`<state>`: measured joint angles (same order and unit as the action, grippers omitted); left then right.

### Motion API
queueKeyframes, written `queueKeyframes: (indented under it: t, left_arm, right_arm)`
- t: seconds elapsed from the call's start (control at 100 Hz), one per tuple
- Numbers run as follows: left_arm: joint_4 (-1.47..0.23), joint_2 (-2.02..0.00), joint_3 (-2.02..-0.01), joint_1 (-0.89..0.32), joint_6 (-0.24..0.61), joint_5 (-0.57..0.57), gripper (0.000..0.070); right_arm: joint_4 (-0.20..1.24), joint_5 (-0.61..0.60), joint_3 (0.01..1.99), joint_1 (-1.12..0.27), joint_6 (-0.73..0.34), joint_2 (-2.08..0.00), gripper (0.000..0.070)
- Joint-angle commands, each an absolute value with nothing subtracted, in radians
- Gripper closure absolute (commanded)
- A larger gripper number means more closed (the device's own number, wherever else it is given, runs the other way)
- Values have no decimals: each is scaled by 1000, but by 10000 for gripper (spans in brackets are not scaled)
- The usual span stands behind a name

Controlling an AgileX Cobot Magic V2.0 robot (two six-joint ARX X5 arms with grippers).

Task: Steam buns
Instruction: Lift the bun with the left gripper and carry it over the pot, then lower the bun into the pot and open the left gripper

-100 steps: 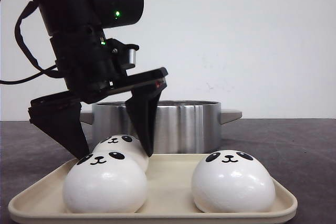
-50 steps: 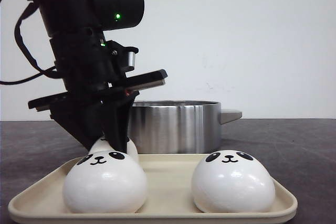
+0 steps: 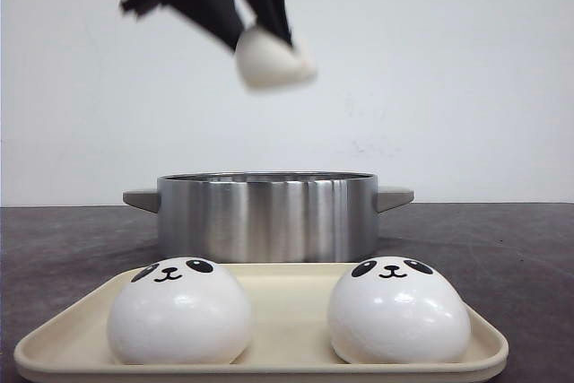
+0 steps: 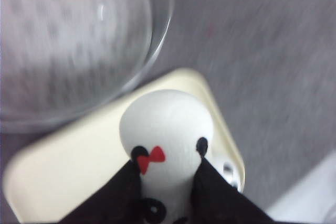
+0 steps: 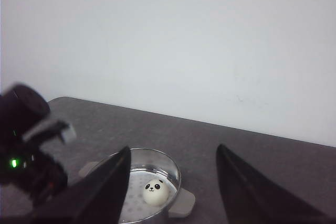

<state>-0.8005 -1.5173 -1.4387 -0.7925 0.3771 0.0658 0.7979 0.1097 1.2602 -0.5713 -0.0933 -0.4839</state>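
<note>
Now-lifted glossy panda bun (image 3: 269,60) in left pincer (image 3: 235,17), bow-marked.

matte black left end effector (image 3: 256,29), wedge-shaped tapered fingers, black right end effector (image 5: 173,187), broad pointed fingers

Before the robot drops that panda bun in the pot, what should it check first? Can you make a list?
1. Bun held tight: ok. The left tool is shut on the lifted bun, pinched between both fingers.
2. Bun high enough to clear the pot rim: ok, it hangs well above it.
3. Bun right over the pot opening: not yet; the left wrist view shows it over the tray, with the pot off to one side.
4. Room inside the pot: ok. Only one bun in the pot sits there, with bare floor around it.
5. Right tool out of the way: ok, open and holding nothing.
</note>
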Motion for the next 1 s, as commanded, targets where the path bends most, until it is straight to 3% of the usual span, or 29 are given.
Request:
queueKeyframes:
  t: [0.0, 0.24, 0.56, 0.99]
  left_arm:
    - [-769, -1535, -1505, -783, 324, 15, 697]
    - [-794, -1654, -1703, -659, 245, 0, 697]
    - [-899, -1893, -1921, -542, 235, 38, 697]
    - [-1007, -2121, -1959, -514, 226, 33, 697]
  right_arm:
    - [789, 113, 1273, -579, -93, -488, 382]
    - [789, 113, 1273, -579, -93, -488, 382]
    - [789, 115, 1273, -579, -94, -489, 382]
    - [796, 133, 1273, -578, -99, -489, 382]
